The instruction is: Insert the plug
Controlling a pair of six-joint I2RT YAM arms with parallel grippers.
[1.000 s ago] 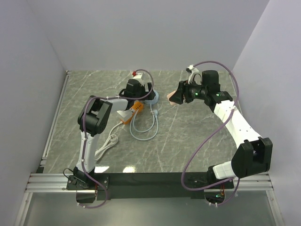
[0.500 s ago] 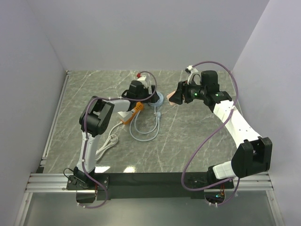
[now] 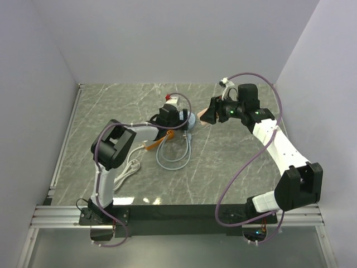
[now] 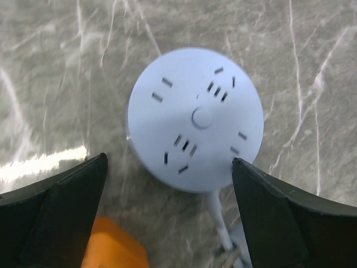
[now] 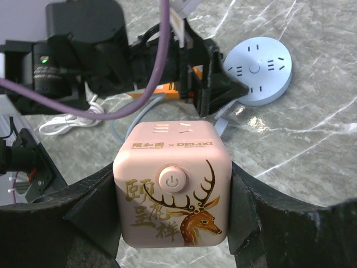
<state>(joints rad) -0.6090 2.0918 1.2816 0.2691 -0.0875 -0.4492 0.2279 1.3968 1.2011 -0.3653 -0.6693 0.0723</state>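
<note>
One pink cube (image 5: 173, 146) in right pincer (image 5: 173, 207)

Grey-green marble tabletop (image 3: 206, 167); plain pale walls (image 3: 167, 39) on three sides; even light

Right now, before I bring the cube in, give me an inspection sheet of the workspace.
Surface: grey marble tabletop, glossy.
Job's things: round blue socket hub flat on the table; pink socket cube held above it.
Clutter: orange block beside the hub.
Grippers: left gripper open over the hub; right gripper shut on the cube.
Cables: white cord and grey loop near the hub; purple arm cables.
Surroundings: plain walls; nothing else seen.
</note>
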